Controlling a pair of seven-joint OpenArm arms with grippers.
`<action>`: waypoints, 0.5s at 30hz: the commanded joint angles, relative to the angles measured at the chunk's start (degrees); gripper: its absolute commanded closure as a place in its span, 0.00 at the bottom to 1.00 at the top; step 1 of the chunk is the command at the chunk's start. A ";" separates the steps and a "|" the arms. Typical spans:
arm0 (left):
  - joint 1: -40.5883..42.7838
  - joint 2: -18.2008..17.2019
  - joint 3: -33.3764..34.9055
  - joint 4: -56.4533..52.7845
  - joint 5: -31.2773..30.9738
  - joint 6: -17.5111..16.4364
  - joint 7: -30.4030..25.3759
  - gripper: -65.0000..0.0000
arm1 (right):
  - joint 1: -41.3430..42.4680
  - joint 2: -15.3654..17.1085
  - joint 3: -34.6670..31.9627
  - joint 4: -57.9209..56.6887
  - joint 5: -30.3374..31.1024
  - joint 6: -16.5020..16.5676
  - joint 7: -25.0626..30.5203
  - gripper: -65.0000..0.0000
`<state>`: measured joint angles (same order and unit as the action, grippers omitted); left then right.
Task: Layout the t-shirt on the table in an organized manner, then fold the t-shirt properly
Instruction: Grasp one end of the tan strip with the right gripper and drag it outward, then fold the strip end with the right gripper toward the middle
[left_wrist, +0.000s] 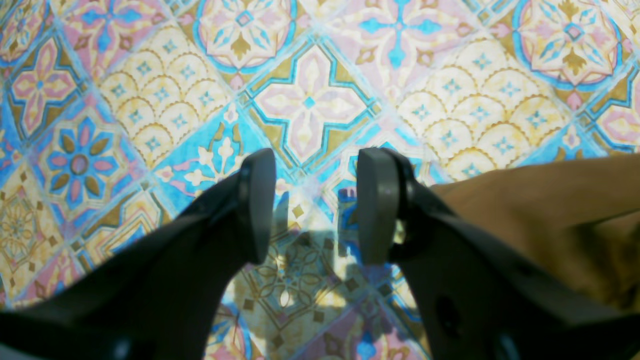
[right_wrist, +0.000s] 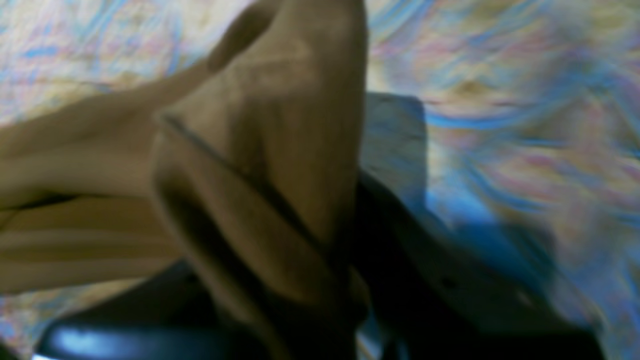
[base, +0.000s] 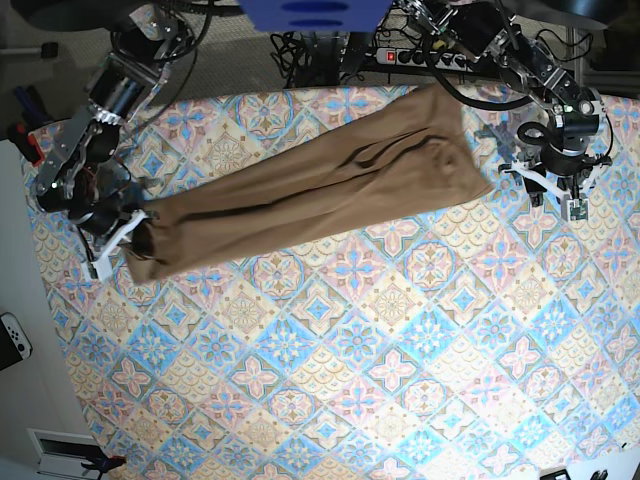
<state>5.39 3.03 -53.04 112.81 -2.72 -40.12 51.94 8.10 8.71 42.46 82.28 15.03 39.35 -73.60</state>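
While the right gripper (base: 140, 235) fingers pinch the t-shirt (base: 330, 185) end at 9 o'clock | left gripper (left_wrist: 310, 205) fingers wide, empty over tabletop (left_wrist: 150, 100) | advice: grip 3 o'clock hem, then spread.

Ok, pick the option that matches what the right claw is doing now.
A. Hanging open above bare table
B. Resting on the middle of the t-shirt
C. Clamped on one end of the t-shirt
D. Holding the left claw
C: in the right wrist view the right claw is shut on bunched tan cloth, and the base view shows it at the end of the t-shirt, while the left claw stands open over the table.
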 joint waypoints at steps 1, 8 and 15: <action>-0.51 -0.43 -0.02 0.90 -0.75 0.12 -1.26 0.60 | 1.00 0.21 -0.04 0.84 0.58 0.51 0.50 1.00; -0.51 -0.43 0.07 0.90 -0.75 0.12 -1.26 0.60 | 1.26 0.04 -0.30 2.16 -11.91 0.51 0.68 1.00; -0.68 -0.43 0.33 0.90 -0.75 0.12 -1.26 0.60 | 1.62 -2.07 -4.52 15.87 -21.93 0.51 0.42 1.00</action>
<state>5.23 3.03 -52.86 112.79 -2.76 -40.12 51.90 8.58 5.82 37.95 96.88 -6.70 39.90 -73.89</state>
